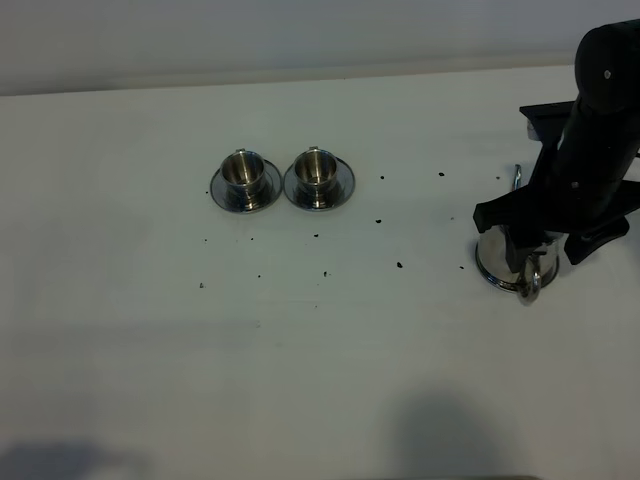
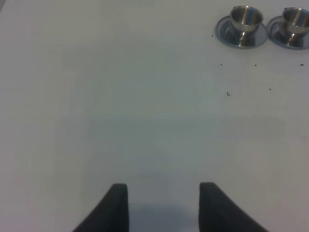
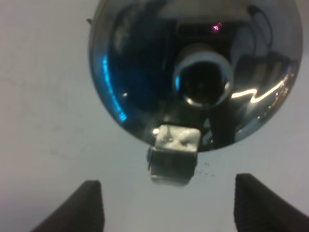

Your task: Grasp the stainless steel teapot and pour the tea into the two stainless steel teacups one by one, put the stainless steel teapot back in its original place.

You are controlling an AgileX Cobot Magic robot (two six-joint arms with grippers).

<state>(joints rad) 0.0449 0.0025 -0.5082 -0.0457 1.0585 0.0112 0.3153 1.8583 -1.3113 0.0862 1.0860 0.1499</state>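
Observation:
The stainless steel teapot point(image 1: 503, 256) stands upright at the table's right, its loop handle point(image 1: 530, 284) towards the front and its thin spout point(image 1: 516, 175) towards the back. My right arm point(image 1: 585, 170) hangs over it and covers its top. In the right wrist view the lid and knob point(image 3: 203, 79) fill the upper middle of the frame. My right gripper point(image 3: 169, 205) is open, its fingers on either side of the handle mount point(image 3: 174, 154) without touching it. The two stainless steel teacups point(image 1: 242, 171) point(image 1: 317, 167) sit side by side on saucers left of centre. The original place under the pot is hidden. My left gripper point(image 2: 164, 208) is open and empty.
Small dark specks point(image 1: 399, 264) are scattered on the white table point(image 1: 330, 360) between the cups and the teapot. The cups point(image 2: 246, 18) point(image 2: 295, 19) also show far off in the left wrist view. A pale wall runs along the back edge.

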